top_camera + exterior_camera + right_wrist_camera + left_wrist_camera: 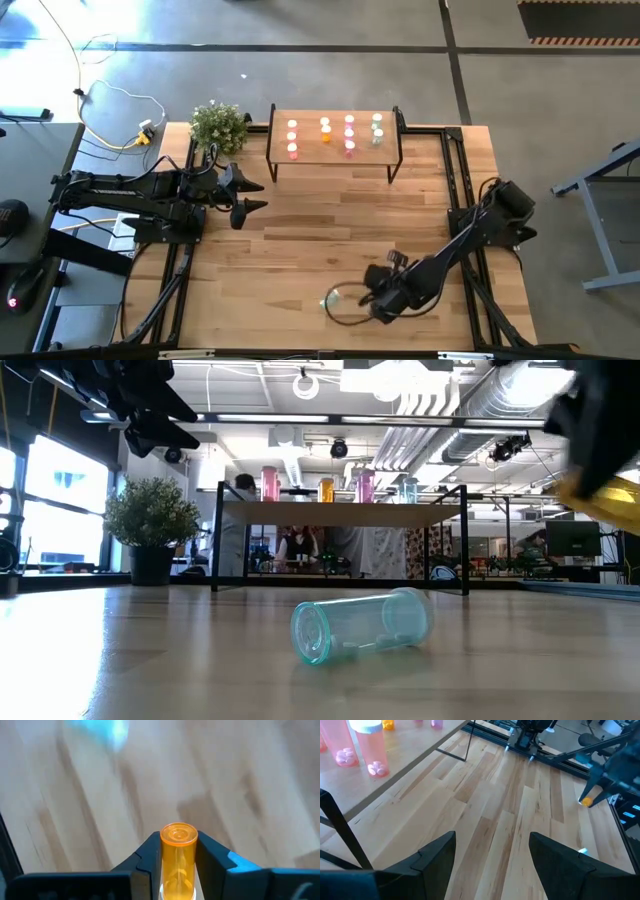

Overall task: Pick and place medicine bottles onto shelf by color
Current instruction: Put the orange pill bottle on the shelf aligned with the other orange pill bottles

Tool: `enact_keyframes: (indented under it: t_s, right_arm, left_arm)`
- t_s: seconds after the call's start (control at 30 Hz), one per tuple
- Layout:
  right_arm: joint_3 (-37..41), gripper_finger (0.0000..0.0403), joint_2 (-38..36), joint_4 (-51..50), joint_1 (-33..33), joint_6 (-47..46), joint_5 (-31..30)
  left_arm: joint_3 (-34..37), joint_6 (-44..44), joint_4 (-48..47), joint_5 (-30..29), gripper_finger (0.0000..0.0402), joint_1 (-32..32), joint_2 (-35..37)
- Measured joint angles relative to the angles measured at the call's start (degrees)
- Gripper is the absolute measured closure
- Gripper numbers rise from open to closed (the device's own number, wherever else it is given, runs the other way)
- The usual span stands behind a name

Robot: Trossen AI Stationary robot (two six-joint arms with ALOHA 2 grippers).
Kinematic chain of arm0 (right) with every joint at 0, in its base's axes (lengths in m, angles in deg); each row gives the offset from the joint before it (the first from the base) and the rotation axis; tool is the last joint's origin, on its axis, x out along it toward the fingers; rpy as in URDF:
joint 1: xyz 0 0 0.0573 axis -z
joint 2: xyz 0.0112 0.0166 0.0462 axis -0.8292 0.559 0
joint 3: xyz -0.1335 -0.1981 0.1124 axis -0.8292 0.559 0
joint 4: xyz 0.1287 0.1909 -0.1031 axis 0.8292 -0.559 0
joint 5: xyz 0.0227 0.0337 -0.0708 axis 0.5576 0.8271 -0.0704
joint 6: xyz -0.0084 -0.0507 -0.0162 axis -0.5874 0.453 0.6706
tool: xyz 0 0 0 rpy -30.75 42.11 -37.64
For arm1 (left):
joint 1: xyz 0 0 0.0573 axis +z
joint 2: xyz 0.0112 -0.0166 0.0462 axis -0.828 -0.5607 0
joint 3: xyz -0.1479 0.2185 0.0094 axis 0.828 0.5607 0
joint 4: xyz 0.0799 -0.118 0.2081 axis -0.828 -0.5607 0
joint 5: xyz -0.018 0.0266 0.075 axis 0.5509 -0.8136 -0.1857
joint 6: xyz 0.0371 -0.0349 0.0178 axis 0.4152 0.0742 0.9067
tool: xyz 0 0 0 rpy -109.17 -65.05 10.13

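Note:
My right gripper (178,842) is shut on an orange medicine bottle (178,862) above the table's near right part (385,298). A green bottle (333,298) lies on its side on the table just left of it, also in the low view (360,626). The shelf (310,152) stands at the far edge and carries upright bottles in rows: pink (292,138), orange (325,130), pink (349,136), green (377,130). My left gripper (492,845) waits open at the table's left, touching nothing. My right gripper pinches the orange bottle's round sides (165,865) between its two fingers. The bottle lies along the fingers, its flat end (178,835) sticking out past the fingertips. The fingers slant steeply down from above. The bottle is lifted clear of the table.
A potted plant (218,125) stands at the far left corner beside the shelf. Black rails (460,170) run along the table's left and right sides. Bare wood lies between the shelf and the lying green bottle. People (300,545) show in the room beyond the shelf.

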Motion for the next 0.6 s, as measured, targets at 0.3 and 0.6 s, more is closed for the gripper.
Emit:
enact_keyframes:
  t_s: [0.3,0.6]
  right_arm:
    - [0.0,0.032,-3.78,8.69,3.41,-15.37,-17.17]
    - [0.0,0.032,-3.78,19.32,9.46,-25.58,-17.8]
  left_arm:
    - [0.0,4.04,0.04,0.04,0.0161,-0.04,0.0]
    - [-0.02,19.04,0.07,0.17,0.0161,-0.02,0.0]
